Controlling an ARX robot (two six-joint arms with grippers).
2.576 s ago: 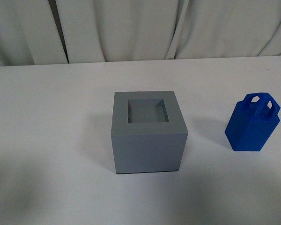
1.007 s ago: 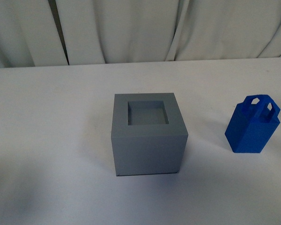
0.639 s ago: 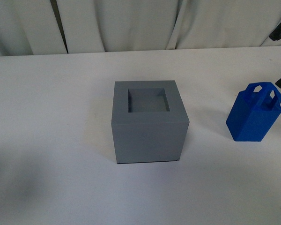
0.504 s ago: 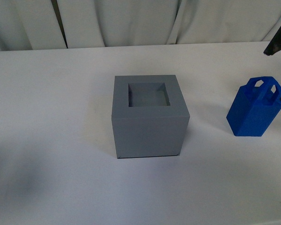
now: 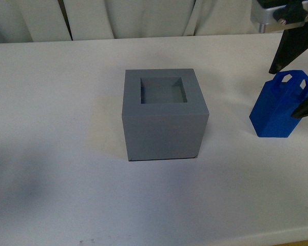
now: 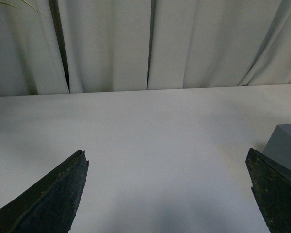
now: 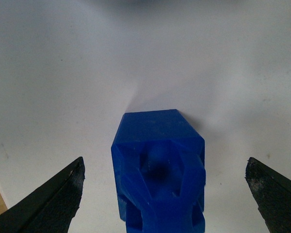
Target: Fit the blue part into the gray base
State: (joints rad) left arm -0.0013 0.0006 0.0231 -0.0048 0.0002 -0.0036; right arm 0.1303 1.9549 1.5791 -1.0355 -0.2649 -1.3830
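Observation:
The gray base [image 5: 164, 115] stands mid-table, its square recess facing up and empty. The blue part [image 5: 280, 110] stands upright on the table to its right, handle on top. My right gripper [image 5: 281, 94] is open and hangs over the blue part, one dark finger on each side of the handle, not touching it. In the right wrist view the blue part [image 7: 157, 165] sits centred between the wide-open fingers [image 7: 53, 204]. My left gripper [image 6: 166, 153] is open and empty over bare table. A corner of the gray base [image 6: 287, 145] shows beside one finger. The left gripper is out of the front view.
The white table [image 5: 56, 102] runs back to a pale curtain [image 5: 143, 15]. The table's front edge [image 5: 277, 241] shows at the lower right of the front view.
My right gripper has come into the front view from the upper right and lowered around the blue part's handle. The blocks have not moved on the table.

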